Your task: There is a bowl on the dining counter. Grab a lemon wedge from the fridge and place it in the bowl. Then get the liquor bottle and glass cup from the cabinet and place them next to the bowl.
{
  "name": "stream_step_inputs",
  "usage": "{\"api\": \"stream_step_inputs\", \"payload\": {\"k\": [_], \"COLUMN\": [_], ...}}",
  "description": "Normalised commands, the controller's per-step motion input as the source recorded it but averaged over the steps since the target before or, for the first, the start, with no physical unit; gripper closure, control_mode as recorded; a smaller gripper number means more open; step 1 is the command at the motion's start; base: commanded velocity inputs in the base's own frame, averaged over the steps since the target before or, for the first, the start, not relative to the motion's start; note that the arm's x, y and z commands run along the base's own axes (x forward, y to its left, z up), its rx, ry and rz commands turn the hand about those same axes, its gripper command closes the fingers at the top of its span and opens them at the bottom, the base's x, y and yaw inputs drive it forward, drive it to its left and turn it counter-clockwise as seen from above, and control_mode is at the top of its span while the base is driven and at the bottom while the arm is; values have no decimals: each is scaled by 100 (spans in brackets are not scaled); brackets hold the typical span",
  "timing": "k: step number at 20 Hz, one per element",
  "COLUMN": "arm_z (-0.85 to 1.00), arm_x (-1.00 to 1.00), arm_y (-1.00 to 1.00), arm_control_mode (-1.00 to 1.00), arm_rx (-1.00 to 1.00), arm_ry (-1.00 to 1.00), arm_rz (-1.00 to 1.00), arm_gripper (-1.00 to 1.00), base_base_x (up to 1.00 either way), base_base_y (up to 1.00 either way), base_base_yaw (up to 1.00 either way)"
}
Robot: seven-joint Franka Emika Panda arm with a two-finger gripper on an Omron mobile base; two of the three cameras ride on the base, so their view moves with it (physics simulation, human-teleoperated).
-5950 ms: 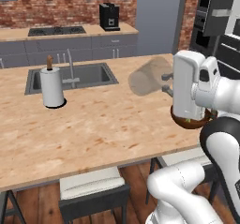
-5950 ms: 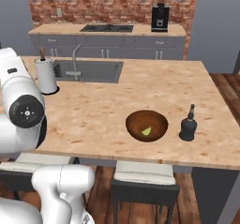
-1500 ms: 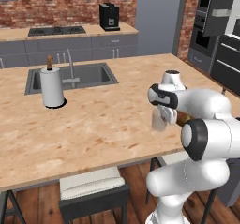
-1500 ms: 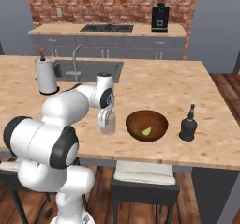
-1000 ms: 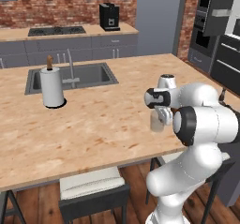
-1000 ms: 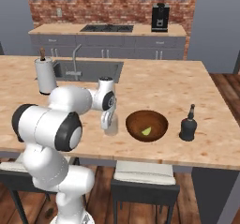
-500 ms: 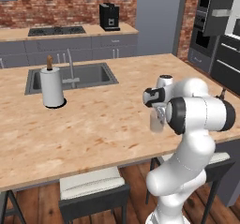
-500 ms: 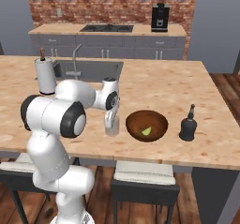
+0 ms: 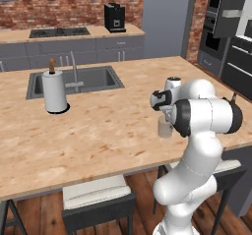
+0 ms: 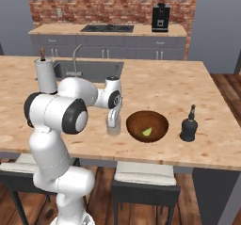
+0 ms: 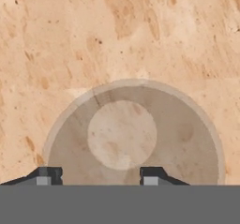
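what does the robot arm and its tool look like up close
The glossy white arm is made of rounded, bulbous segments with dark grey discs at the joints. Its tool ends in two small dark grey finger tips with lighter grey pads. No cables show.

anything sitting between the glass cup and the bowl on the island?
Nothing visible. The translucent greyish glass cup stands on the tan speckled dining counter just left of the brown wooden bowl, bare countertop between them. The gripper hangs directly over the cup.
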Motion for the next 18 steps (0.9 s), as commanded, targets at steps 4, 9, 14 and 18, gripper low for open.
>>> {"api": "stream_step_inputs", "payload": {"k": [4, 9, 14, 18], "arm_z": [-3, 41, 74, 70], "arm_x": [-7, -21, -36, -51], "arm_y": [0, 1, 0, 1], "arm_control_mode": [-100, -100, -100, -100], "arm_rx": [0, 0, 0, 0], "arm_ry": [-3, -2, -1, -1], "arm_rz": [0, 0, 0, 0], "arm_gripper": [-100, -100, -100, -100], "base_base_x": [0, 0, 0, 0], "base_base_y": [0, 0, 0, 0], "base_base_yaw": [0, 0, 0, 0]}}
